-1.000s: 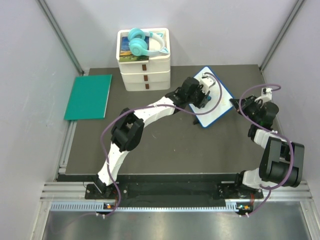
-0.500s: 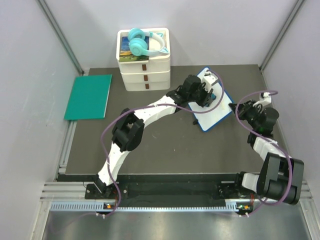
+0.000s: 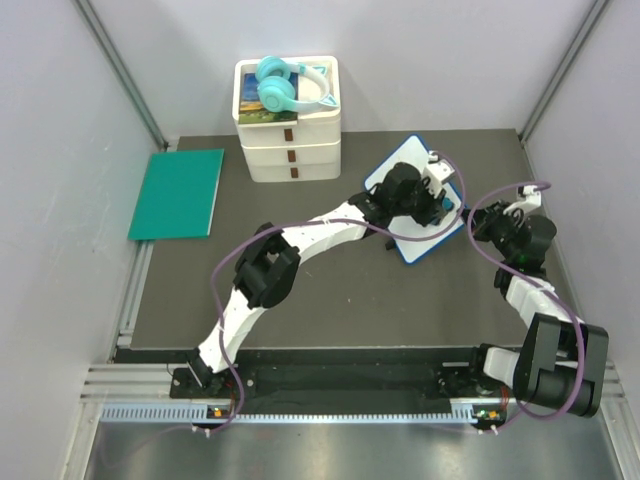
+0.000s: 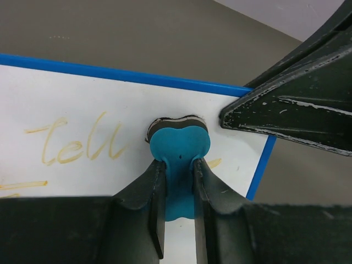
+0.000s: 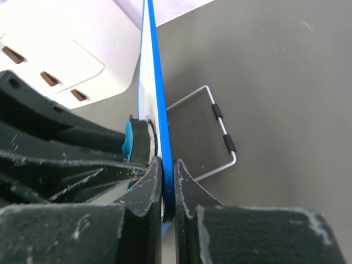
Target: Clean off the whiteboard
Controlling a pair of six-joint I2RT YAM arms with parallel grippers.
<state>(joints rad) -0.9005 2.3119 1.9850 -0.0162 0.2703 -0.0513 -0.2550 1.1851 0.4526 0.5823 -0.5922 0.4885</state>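
Note:
The whiteboard (image 3: 412, 228), white with a thin blue frame, stands tilted at the back right of the table. It bears yellow-orange writing (image 4: 77, 146). My left gripper (image 4: 177, 170) is shut on a blue eraser (image 4: 179, 151) and presses its pad against the board near the right edge. My right gripper (image 5: 166, 165) is shut on the board's blue edge (image 5: 157, 93), seen edge-on. The board's wire stand (image 5: 220, 132) rests on the table behind it. In the top view the left gripper (image 3: 432, 203) is over the board and the right gripper (image 3: 470, 215) is at its right edge.
A stack of white boxes (image 3: 290, 140) with turquoise headphones (image 3: 285, 85) on top stands at the back centre. A green flat mat (image 3: 178, 192) lies at the left. Grey walls close in both sides.
My left gripper has moved to the right across the board with the eraser. The board has shifted and turned slightly. My right arm has moved a little, still holding the board's edge.

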